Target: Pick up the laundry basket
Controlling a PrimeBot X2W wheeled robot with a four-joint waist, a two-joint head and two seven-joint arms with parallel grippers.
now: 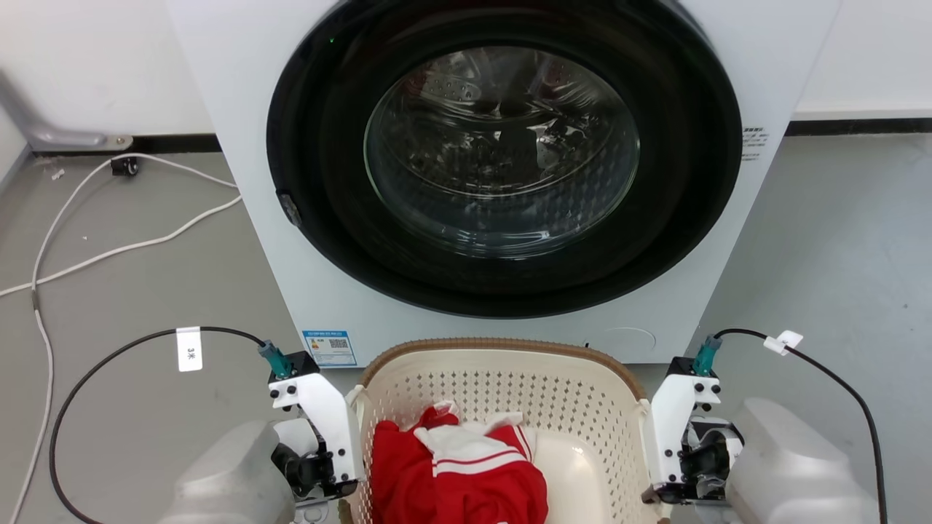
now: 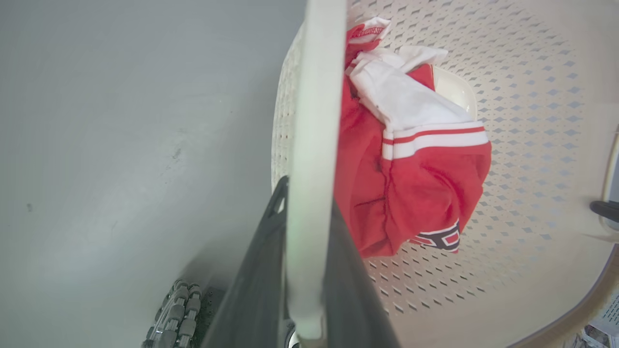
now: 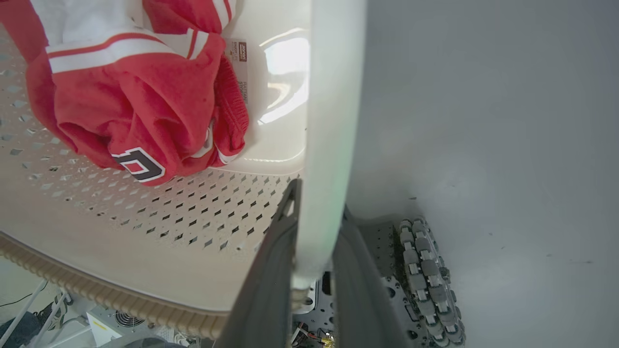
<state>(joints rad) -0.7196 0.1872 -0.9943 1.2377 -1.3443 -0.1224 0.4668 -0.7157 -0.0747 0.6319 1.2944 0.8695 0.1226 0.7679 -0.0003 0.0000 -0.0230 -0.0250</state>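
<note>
Laundry basket (image 1: 502,386) sat directly in front of the washing machine (image 1: 240,109), below its round dark door (image 1: 502,153); the brown rim (image 1: 502,343) lay close to the machine's lower panel. Whether the laundry basket rested on the grey floor (image 1: 837,255) or hung just clear of it could not be told.

The left gripper (image 1: 331,466) was at the basket's wall below the machine's left front corner. In the left wrist view its two dark fingers (image 2: 261,270) pressed either side of the white left handle (image 2: 314,121) — clamped on it, with no gap showing. The right gripper (image 1: 677,466) mirrored this below the machine's right front corner; in the right wrist view its fingers (image 3: 271,270) closed on the white right handle (image 3: 333,96), one inside the perforated wall (image 3: 145,212) and one outside.

A crumpled red-and-white garment (image 1: 451,473) lay in the basket's bottom, mostly in the left half — red body, white striped band, and a dark-edged patch (image 3: 138,165); a white cable (image 1: 109,251) trailed over the floor to the left of the machine.
</note>
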